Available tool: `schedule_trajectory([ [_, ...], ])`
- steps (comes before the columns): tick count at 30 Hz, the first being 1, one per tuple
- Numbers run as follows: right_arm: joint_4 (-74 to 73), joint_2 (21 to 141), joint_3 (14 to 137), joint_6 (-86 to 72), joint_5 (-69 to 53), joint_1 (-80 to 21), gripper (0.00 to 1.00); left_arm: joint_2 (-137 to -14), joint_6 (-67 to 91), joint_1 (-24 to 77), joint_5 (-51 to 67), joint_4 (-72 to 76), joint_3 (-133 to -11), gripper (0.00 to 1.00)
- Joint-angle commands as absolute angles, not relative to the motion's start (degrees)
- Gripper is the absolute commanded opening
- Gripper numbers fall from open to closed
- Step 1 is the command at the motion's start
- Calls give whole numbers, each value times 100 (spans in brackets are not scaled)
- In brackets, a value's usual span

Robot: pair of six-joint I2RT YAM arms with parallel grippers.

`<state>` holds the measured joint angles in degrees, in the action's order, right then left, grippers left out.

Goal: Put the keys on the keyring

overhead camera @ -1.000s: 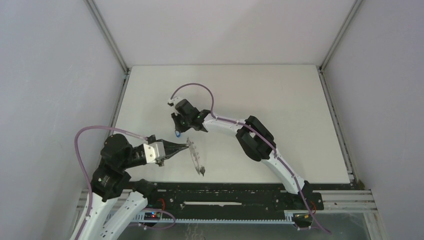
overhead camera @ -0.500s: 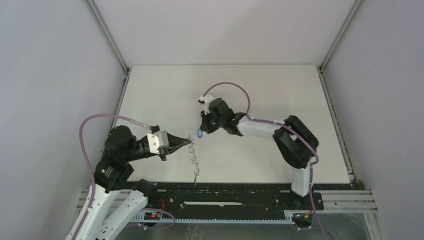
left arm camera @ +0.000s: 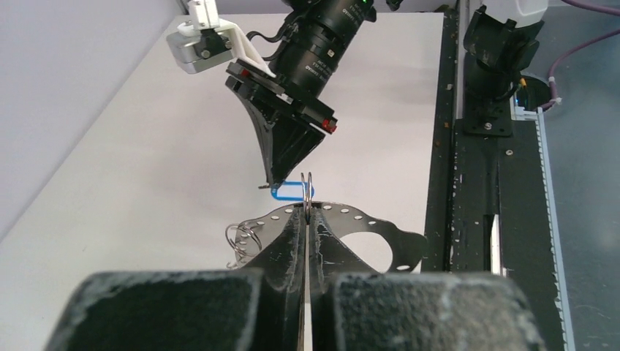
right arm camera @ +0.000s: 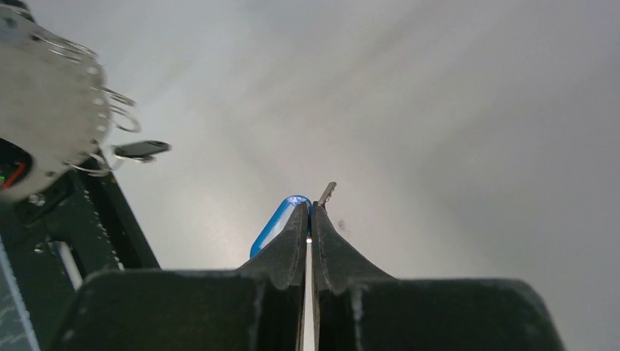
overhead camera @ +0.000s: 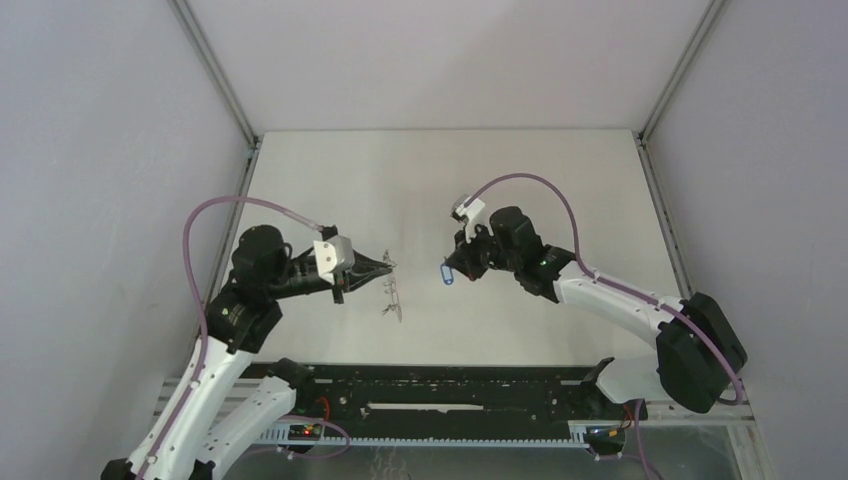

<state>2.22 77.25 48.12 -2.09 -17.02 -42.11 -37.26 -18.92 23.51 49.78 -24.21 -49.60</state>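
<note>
My left gripper (overhead camera: 386,264) is shut on the keyring (overhead camera: 390,294), a thin grey metal loop with a row of small holes and rings, and holds it hanging above the table. In the left wrist view the gripper (left arm camera: 307,213) pinches the keyring's edge (left arm camera: 380,230). My right gripper (overhead camera: 452,270) is shut on the blue-headed key (overhead camera: 446,274), a short way right of the keyring. In the right wrist view the gripper (right arm camera: 308,212) holds the blue key (right arm camera: 272,225) with its blade pointing up. The black-headed key (right arm camera: 141,150) hangs from the keyring (right arm camera: 47,117).
The white table (overhead camera: 560,200) has side walls left and right. A black rail (overhead camera: 450,385) runs along its near edge. In the left wrist view the right gripper (left arm camera: 272,186) and the blue key (left arm camera: 289,191) are just beyond the keyring.
The right gripper has carried the blue key to the right and up from the table. The left gripper has swung the keyring farther from the near edge.
</note>
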Motion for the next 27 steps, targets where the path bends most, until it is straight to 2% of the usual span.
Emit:
schedule_trajectory([
  [1,-538,7563,4743,211,-1612,-3903,7,-4043,-1785,2235,5072,-1820,-5198,0],
  [4,-755,7707,4737,302,-1469,-3859,9,-4407,-1696,2051,5124,-1799,-5296,0],
  [8,-852,7958,4735,261,-1407,-3850,15,-4817,-1515,1720,5330,-1802,-5451,0],
  [17,-848,7831,4737,19,-1127,-3850,41,-4825,-1566,1513,5431,-1819,-5432,0],
  [18,-850,7766,4745,-123,-1080,-3850,45,-4816,-1565,1504,5438,-1819,-5435,0],
  [19,-855,7645,4753,-214,-1007,-3850,55,-4801,-1560,1489,5459,-1818,-5446,0],
  [20,-853,7516,4755,-342,-937,-3851,84,-4799,-1538,1467,5469,-1818,-5470,0],
  [21,-840,7402,4755,-529,-829,-3839,98,-4798,-1518,1441,5498,-1821,-5496,0],
  [27,-895,7262,4762,-1549,-1439,-3429,100,-4799,-1515,1321,5617,-1830,-5570,0],
])
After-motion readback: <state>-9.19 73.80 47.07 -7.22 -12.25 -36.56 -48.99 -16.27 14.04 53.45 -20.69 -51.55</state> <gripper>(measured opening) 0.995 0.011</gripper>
